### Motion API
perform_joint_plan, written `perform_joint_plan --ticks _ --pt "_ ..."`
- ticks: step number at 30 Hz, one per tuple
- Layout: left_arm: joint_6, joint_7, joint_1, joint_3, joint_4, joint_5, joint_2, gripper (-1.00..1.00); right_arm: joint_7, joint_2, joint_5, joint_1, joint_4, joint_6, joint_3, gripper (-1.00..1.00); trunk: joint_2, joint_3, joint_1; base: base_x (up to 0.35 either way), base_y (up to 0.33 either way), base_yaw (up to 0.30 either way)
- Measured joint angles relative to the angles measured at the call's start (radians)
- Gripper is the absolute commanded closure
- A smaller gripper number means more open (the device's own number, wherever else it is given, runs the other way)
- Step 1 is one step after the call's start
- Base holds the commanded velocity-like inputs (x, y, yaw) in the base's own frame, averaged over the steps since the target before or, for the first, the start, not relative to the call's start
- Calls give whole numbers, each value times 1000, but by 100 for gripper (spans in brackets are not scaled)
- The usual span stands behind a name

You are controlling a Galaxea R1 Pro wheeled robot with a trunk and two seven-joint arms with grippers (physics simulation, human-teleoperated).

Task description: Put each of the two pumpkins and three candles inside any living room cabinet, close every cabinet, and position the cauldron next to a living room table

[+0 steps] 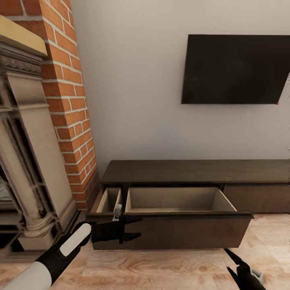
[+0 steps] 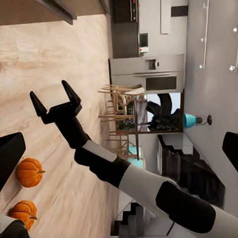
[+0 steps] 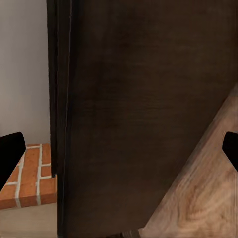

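Long, low dark brown cabinet [image 1: 193, 173], left drawer [image 1: 177, 219] pulled out, pale inside; both end effectors released

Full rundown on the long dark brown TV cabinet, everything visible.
The long, low dark brown wooden cabinet stands on the pale wood floor against the white wall, under the wall-mounted black TV and beside the red brick fireplace column. Its wide left drawer is pulled out, showing a pale wood interior with nothing visible in it. The right drawer front sits flush. No handles show. The left gripper, open, is at the open drawer's front left corner.
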Motion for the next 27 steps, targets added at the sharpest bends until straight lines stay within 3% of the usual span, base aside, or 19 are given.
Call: perform_joint_plan --ticks 6,22,27 --pt "0 -1 0 0 0 0 3 -100 -3 0 1 2 1 -49 -1 -100 40 19 -22 -330 0 -164" --pt "1 -3 0 1 -3 2 7 -100 -5 0 1 2 9 -61 -1 -100 152 69 -83 -340 0 -275" --pt "1 -4 0 1 -55 4 18 -100 -5 0 1 2 9 -75 -1 -100 152 69 -83 -238 0 -278"
